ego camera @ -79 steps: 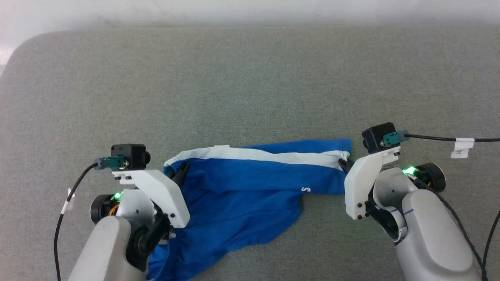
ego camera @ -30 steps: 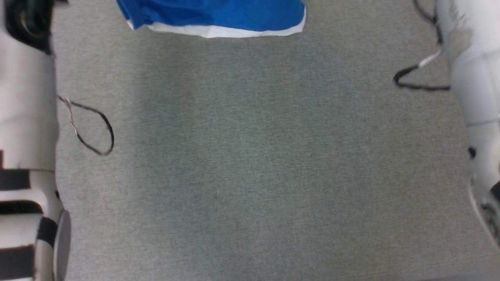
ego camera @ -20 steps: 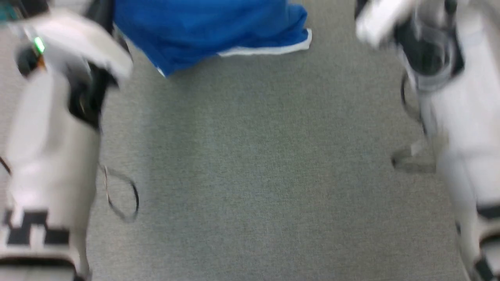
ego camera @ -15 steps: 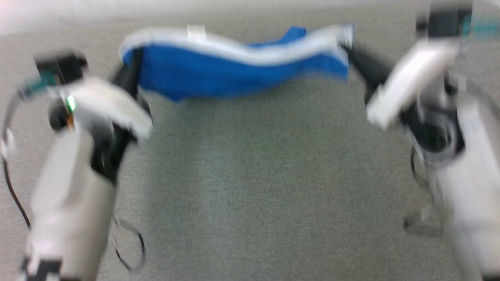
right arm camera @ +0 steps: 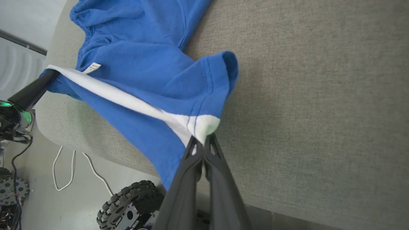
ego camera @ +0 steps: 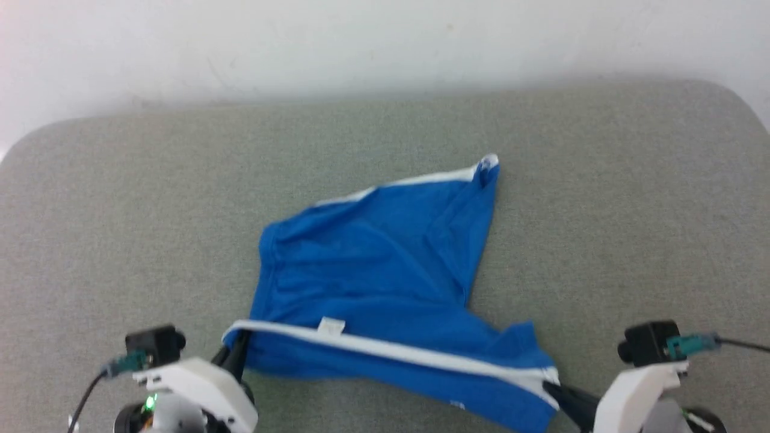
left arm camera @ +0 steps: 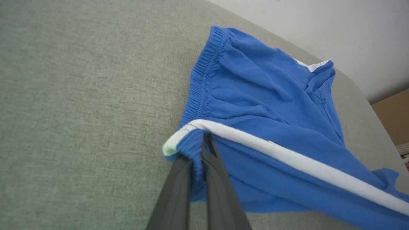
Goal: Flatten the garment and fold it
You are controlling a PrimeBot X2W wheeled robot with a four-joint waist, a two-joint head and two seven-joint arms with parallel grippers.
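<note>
The bright blue garment (ego camera: pixel 373 264) lies spread on the grey table, its white stripe (ego camera: pixel 397 352) stretched along the near edge with a small white tag on it. My left gripper (ego camera: pixel 237 349) is shut on the waistband end of the stripe (left arm camera: pixel 195 150), seen close in the left wrist view. At the lower right my right gripper (ego camera: pixel 556 391) is shut on the hem end of the stripe (right arm camera: pixel 201 139). The far leg tip (ego camera: pixel 487 165) points away from me. The near part of the garment (right arm camera: pixel 153 140) is held up above the table.
The grey fabric table (ego camera: pixel 601 210) ends at a white wall at the back. Its rounded corners show at far left and far right. Below the front edge, the right wrist view shows my wheeled base (right arm camera: pixel 134 198) and a white cable (right arm camera: pixel 64 172) on the floor.
Both grippers swung the garment up and out, then laid it down farther away; it now lies spread, stripe edge nearest me. The head camera also moved a great deal.
</note>
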